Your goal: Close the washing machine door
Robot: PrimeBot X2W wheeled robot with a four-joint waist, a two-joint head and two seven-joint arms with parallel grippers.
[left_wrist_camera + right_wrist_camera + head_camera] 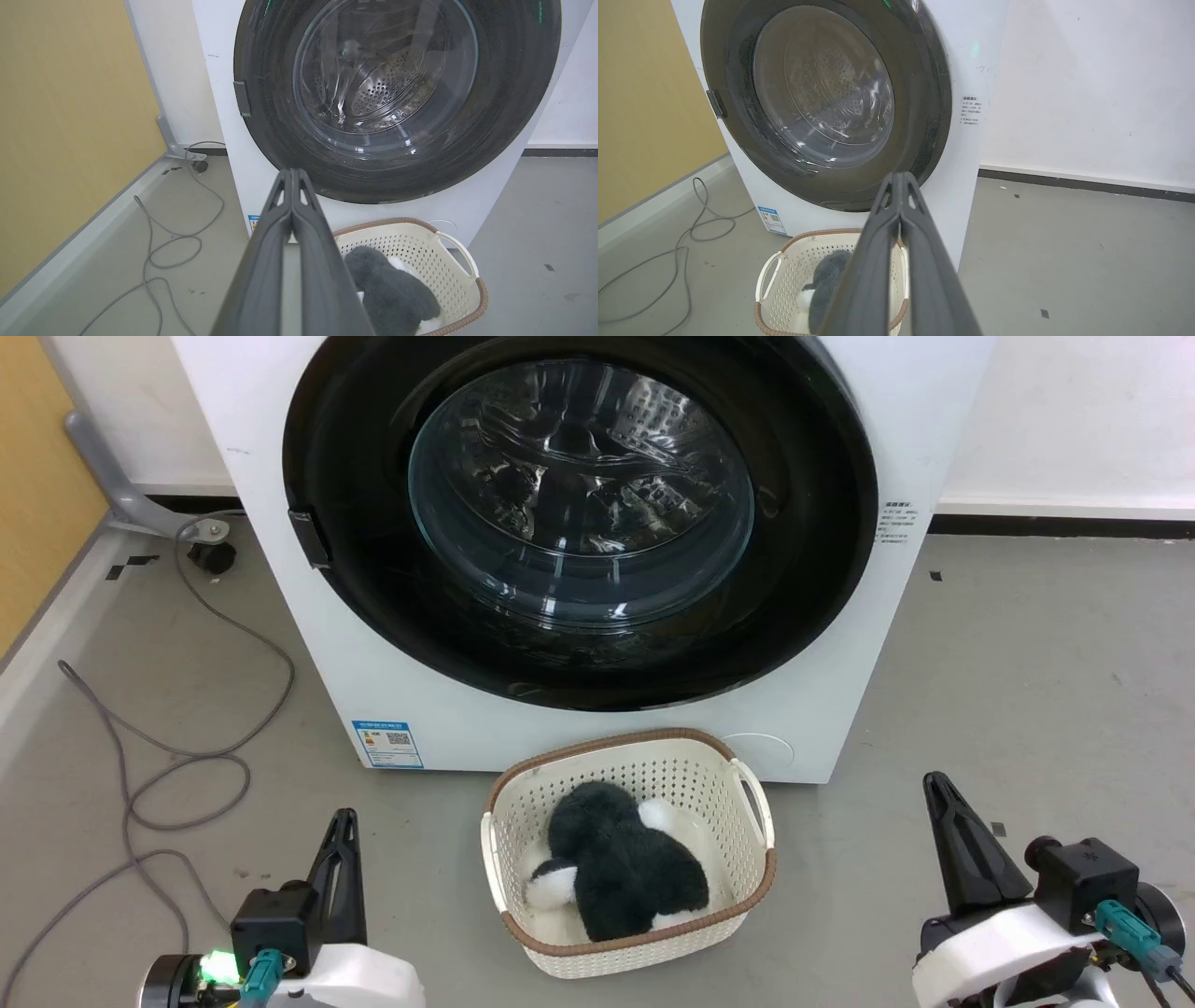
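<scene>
Against the front of the washing machine (pixel 373 691), the washing machine door (pixel 579 513) lies flush and looks closed, though I cannot tell if it is latched. The left gripper (pixel 345 821) and right gripper (pixel 936 789) hang low, well apart from it, fingers pressed together and empty.

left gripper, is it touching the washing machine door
Apart. In the head view the left gripper sits low, with a stretch of grey floor between it and the washing machine door.

One washing machine (pixel 439 709), one washing machine door (pixel 579 495), one laundry basket (pixel 653 775), one plush toy (pixel 621 873).
</scene>
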